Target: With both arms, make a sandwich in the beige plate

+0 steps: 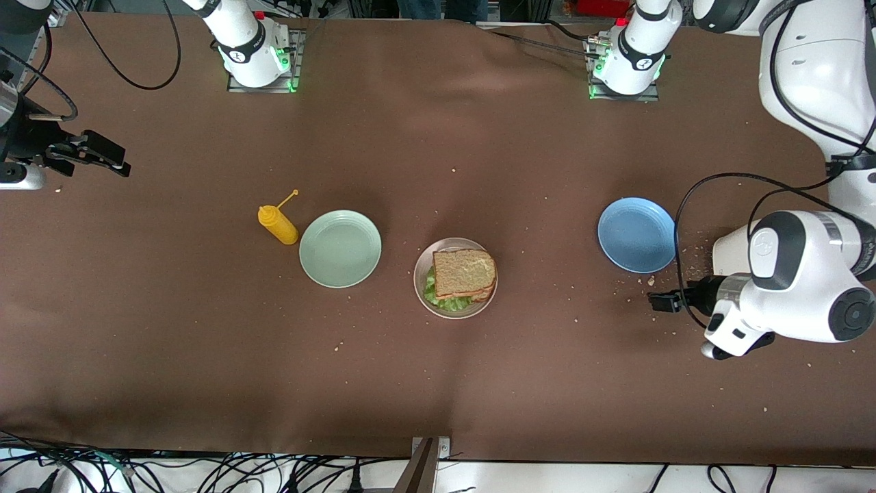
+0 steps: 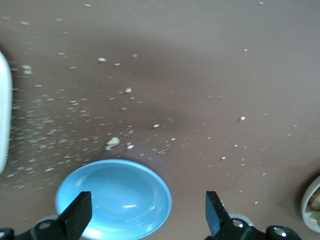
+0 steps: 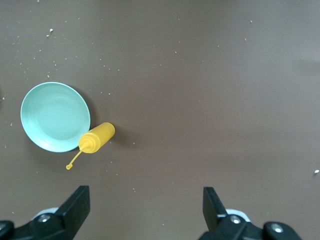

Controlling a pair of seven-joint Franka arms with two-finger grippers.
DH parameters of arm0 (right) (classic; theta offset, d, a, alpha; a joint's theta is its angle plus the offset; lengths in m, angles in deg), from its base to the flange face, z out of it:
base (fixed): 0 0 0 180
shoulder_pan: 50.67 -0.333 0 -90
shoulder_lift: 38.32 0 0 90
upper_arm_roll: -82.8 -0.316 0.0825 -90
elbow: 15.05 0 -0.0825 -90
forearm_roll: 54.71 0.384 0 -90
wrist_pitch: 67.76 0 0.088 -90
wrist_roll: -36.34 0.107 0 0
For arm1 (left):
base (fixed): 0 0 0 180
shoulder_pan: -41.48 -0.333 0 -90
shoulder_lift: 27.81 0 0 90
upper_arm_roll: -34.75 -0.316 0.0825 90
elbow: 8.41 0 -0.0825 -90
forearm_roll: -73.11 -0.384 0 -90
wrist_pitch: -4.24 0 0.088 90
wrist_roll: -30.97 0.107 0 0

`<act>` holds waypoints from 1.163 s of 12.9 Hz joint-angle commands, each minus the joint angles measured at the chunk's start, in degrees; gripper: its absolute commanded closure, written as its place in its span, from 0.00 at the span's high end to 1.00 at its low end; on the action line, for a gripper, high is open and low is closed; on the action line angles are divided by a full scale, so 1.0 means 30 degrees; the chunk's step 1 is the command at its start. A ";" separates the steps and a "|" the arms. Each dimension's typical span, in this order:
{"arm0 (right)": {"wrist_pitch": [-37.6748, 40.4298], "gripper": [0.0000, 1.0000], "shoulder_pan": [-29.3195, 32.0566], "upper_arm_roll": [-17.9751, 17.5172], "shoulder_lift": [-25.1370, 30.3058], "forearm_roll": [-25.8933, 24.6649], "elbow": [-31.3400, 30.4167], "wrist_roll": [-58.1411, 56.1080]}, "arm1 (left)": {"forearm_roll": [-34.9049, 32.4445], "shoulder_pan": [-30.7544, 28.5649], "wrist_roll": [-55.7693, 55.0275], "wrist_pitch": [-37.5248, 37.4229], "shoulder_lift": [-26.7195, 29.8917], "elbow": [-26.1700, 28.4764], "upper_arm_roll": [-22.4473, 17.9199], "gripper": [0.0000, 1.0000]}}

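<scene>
Sandwich (image 1: 463, 276) lay on beige plate (image 1: 455, 311) | left gripper (image 1: 662, 301) spread wide, empty | right gripper (image 1: 102, 156) spread wide, empty

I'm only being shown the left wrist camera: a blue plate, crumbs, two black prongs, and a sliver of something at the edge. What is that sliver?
Observer: It is the beige plate with the sandwich on it: bread on top, lettuce peeking out.
Operator: Anything else on the table?
Observer: A mint-green plate with a yellow squeeze bottle lying beside it, toward the right arm's end.
Operator: Where is the other arm?
Observer: The right gripper hangs open over bare cloth at its own end, holding nothing.
Operator: And my prongs?
Observer: The left gripper is open and empty, just off the blue plate.
</scene>
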 commanded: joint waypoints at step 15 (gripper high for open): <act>0.1075 1.00 0.0198 0.0251 -0.0186 -0.0244 0.0697 -0.0891 | -0.2892 0.1472 0.4732 -0.0925 1.3774 0.8659 -0.0790 1.00</act>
